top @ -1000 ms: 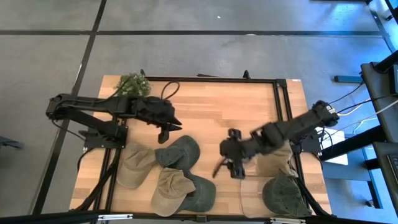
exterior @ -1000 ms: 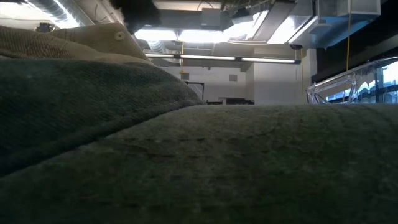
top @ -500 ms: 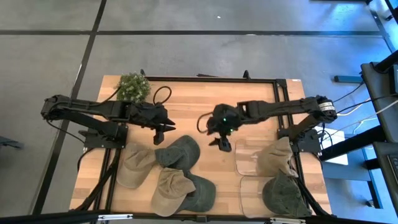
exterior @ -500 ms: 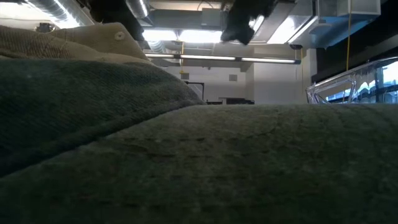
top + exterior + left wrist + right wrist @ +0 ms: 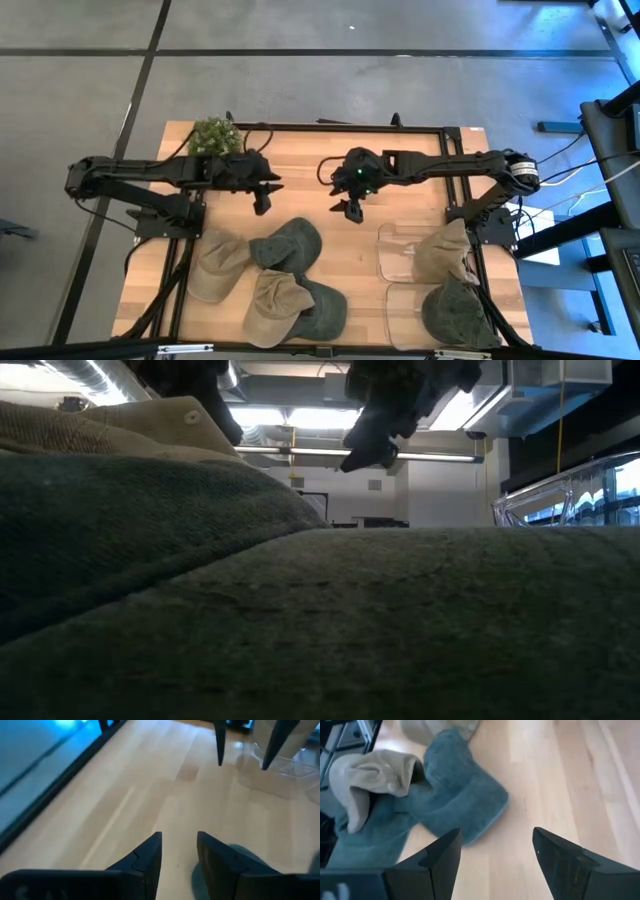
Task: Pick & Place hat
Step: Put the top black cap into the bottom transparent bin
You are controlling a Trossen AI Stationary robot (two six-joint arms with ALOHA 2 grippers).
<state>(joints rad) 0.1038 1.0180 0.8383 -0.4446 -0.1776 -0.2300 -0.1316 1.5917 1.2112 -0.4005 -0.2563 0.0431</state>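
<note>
Your right gripper [image 5: 350, 208] has swung away from the clear trays [image 5: 400, 250] on the right, where it hung a second ago, and now hovers mid-table just beyond the hat pile, fingers spread wide and holding nothing. In the right wrist view the green hat [image 5: 455, 795] lies to the upper left, beyond the left finger, with a tan hat [image 5: 375, 775] beside it. The left gripper [image 5: 262, 201] has pulled back toward the far-left side, near the plant [image 5: 214, 136]; its fingers sit narrow and empty over bare wood. Four hats remain in the pile at near-left; the top green one [image 5: 288, 241] is nearest your right gripper. Two hats [image 5: 447, 255] already sit on the trays. Judging by this, a drop-off is done and you're set up for the next pick. The low view is mostly blocked by hat fabric.
</note>
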